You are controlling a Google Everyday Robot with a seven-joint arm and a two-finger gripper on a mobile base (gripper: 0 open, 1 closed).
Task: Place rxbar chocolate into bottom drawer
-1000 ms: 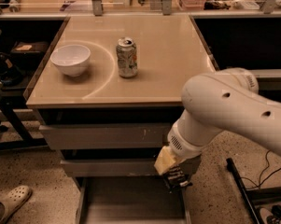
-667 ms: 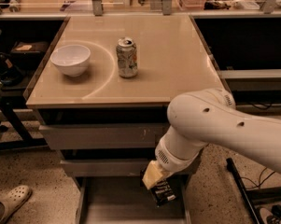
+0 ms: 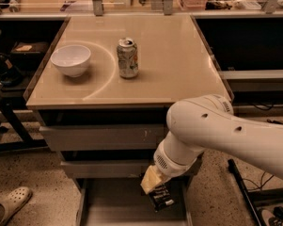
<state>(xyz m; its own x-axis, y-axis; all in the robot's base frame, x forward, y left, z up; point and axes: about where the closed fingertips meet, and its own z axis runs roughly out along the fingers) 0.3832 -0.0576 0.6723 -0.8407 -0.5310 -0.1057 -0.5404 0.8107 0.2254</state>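
Below the counter's [image 3: 174,60] front edge, toward its right corner, the claw [image 3: 155,188] pinches the rxbar chocolate [image 3: 161,199] over the open bottom drawer [image 3: 112,204]. It is best lowered close to the drawer floor, clear of the walls, before release.

**Camera Placement: One Elevated Front View**

You had one camera, set high in front of the table [image 3: 178,79]. It looked down and forward across the tabletop toward the counter [image 3: 47,14] behind. It stood close, so the arm [image 3: 216,131] filled the lower right of your frame. The gripper [image 3: 155,187], clamped on the rxbar chocolate [image 3: 161,198], sat near the bottom edge over the bottom drawer [image 3: 117,206], which the frame cut off.
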